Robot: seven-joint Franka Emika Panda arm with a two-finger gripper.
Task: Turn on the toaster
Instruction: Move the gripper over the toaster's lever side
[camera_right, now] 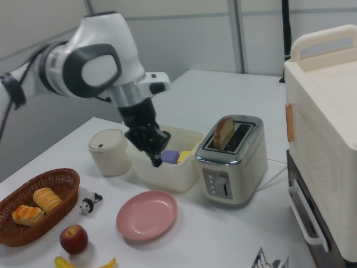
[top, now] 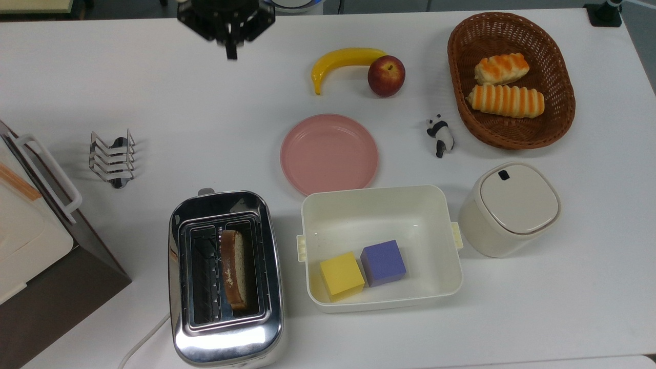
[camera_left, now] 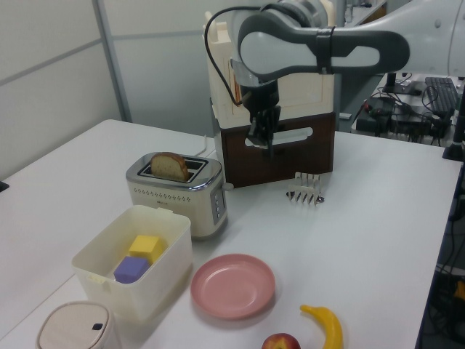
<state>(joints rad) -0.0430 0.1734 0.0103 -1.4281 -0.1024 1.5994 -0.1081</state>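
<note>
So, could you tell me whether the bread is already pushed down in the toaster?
Not yet. The bread slice stands well above the toaster slot, and its front lever sits at the top of its track.
</note>
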